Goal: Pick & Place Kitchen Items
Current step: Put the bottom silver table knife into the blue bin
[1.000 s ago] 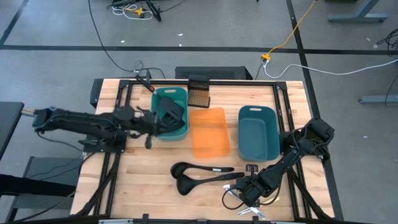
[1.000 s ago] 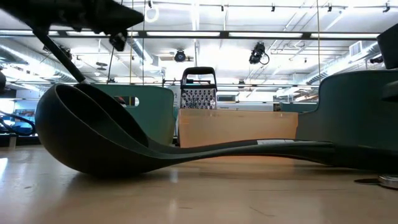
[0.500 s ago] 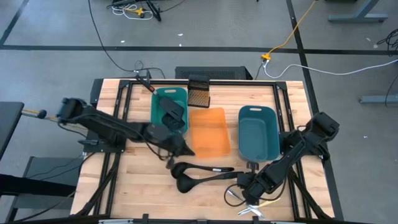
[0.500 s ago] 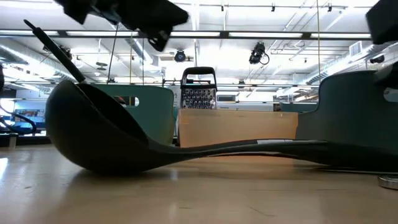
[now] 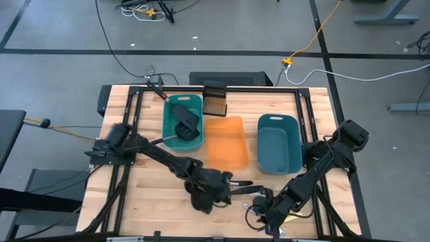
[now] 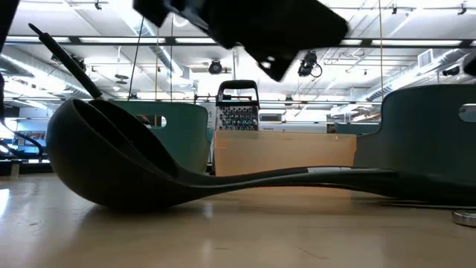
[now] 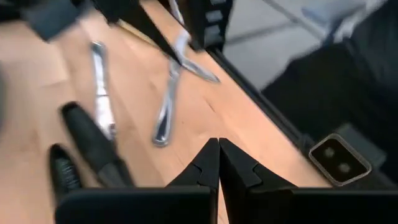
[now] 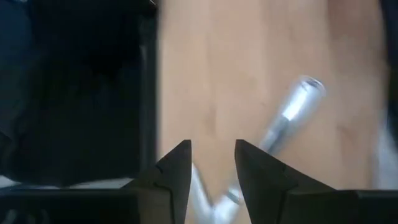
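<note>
Left arm has swung from the tray down to the ladles; right tool is parting over the cutlery.

My left tool point(image 5: 213, 190), fingers pressed together and empty, left the teal tray point(image 5: 195, 142) where one spatula point(image 5: 183, 123) lies and now hovers over the two ladles point(image 5: 201, 198) at the worktop's point(image 5: 154, 195) front. I judge a ladle is the next pick. My right tool point(image 5: 267, 210) has spread partway above the silvery cutlery point(image 8: 287, 114), clamped on nothing. The wrist views show that cutlery lying loose on the wood; the low view shows a whole ladle resting flat.
</note>
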Controlling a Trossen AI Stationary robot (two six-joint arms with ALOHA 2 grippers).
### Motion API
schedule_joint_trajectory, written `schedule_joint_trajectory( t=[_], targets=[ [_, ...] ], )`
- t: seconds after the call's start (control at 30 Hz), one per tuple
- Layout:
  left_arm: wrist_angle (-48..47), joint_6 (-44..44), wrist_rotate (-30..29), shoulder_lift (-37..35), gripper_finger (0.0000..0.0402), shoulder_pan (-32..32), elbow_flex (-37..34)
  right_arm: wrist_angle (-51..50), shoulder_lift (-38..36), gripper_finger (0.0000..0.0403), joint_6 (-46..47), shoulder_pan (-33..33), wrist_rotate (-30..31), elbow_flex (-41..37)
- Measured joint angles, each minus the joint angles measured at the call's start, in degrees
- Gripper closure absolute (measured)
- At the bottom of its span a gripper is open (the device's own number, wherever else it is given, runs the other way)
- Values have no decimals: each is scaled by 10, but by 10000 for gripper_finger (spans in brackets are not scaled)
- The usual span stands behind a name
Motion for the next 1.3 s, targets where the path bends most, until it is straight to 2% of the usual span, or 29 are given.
schedule_joint_trajectory(
  t=[0.1,0.2,0.43,0.63,0.77,0.97,1.13,1.3],
  targets=[
    [-62,35,3,37,393,-2,57,12,2,268,14,7,17,1],
    [-85,45,-14,64,380,0,99,18,18,268,34,13,10,1],
    [-85,61,-23,102,334,2,167,27,66,260,99,27,-14,1],
    [-88,64,-24,114,299,8,171,12,81,212,147,32,5,2],
    [-97,73,-24,118,291,12,171,0,87,189,184,32,11,4],
    [-96,86,-24,118,293,15,171,-25,86,186,217,36,31,4],
    [-96,87,-24,118,293,15,171,-34,85,186,205,36,43,5],
    [-95,87,-24,118,293,15,171,-118,89,195,176,35,46,49]
  ],
)
